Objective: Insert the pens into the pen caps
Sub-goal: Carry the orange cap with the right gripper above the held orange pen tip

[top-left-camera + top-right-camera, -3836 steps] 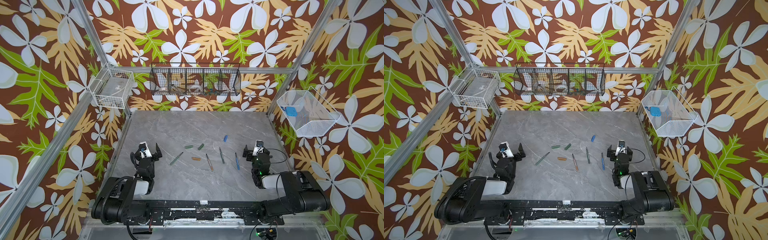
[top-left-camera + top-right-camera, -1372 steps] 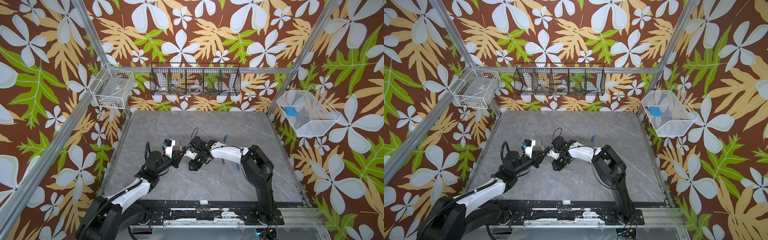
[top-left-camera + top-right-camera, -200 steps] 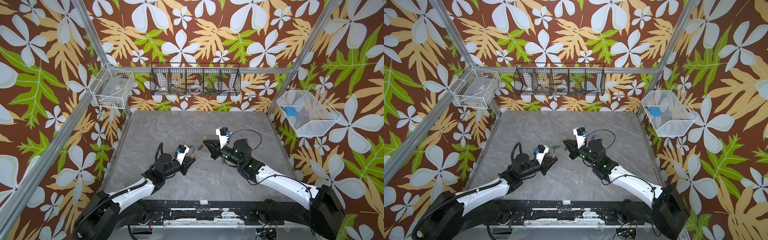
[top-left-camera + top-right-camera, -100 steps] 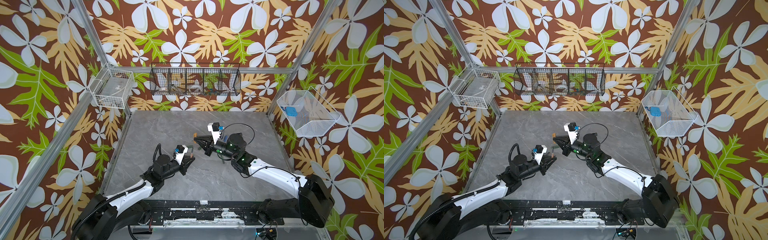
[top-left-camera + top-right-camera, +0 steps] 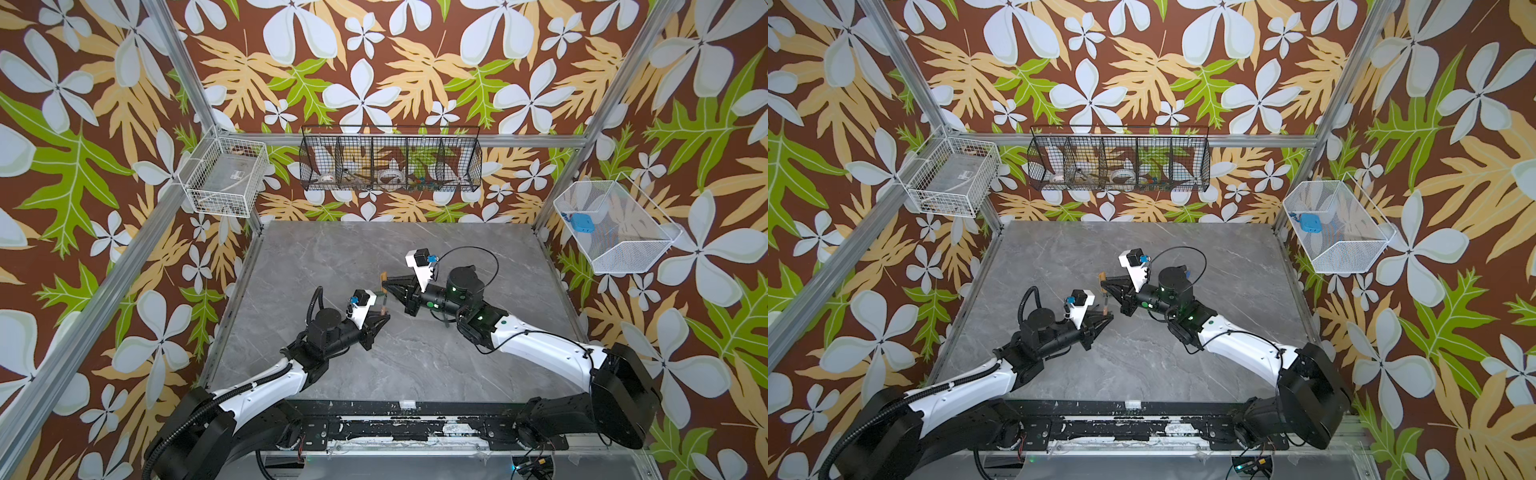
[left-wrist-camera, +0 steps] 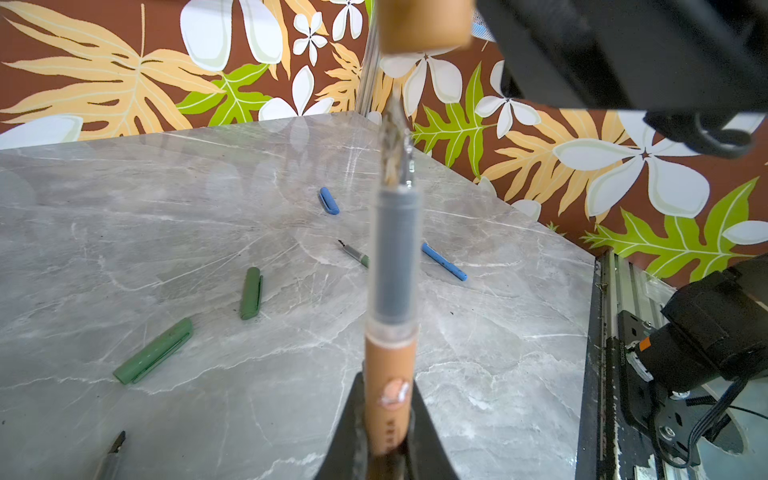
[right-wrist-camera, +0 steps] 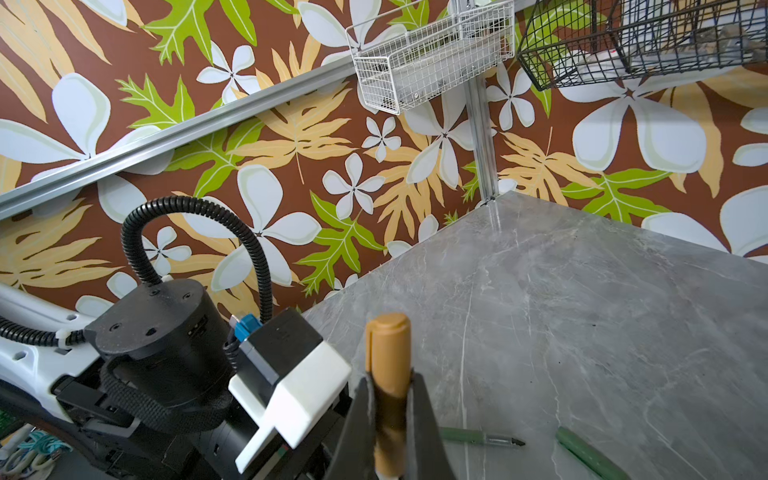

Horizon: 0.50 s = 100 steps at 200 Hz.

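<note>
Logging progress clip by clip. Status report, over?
Left gripper shut on orange-brown pen. Right gripper shut on orange-brown cap. Pen tip just short of cap, not yet in. Nothing between them.

In the left wrist view the orange-brown cap is blurred and cropped by the frame edge. The rear of the orange-brown pen is hidden within the left gripper. At the centre of both top views, their contact cannot be judged.

No text is legible (print on the orange pen blurs).
</note>
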Motion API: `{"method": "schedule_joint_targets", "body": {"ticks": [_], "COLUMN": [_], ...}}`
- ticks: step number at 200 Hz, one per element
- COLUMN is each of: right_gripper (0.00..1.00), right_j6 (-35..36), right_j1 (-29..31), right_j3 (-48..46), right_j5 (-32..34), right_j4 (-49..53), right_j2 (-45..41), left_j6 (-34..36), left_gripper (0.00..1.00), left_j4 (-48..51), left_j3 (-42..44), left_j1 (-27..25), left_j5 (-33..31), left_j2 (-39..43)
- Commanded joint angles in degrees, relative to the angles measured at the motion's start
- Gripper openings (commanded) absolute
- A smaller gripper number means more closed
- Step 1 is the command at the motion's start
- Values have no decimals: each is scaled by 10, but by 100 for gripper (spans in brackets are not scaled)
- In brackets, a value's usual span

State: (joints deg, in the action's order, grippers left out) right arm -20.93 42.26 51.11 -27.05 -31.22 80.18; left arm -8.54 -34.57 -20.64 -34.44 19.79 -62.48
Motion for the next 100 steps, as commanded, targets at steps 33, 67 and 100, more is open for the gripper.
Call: {"method": "schedule_joint_targets", "body": {"ticks": [33, 67, 100], "right_gripper": [5, 5, 5], "right_j6": [-1, -7, -14], "right_j1": [1, 1, 0], "right_j3": [-4, -11, -15], "right_j5": [0, 1, -4], "right_j4": [-12, -14, -19], "right_j2": [2, -1, -1], "left_j6": [4, 4, 2], "left_gripper": [0, 0, 0], "left_j4": [-10, -10, -13], "left_j3": [-4, -2, -2], "left_j1": [0, 0, 0], "left_j5": [0, -3, -5], "left_j2": [5, 6, 7]}}
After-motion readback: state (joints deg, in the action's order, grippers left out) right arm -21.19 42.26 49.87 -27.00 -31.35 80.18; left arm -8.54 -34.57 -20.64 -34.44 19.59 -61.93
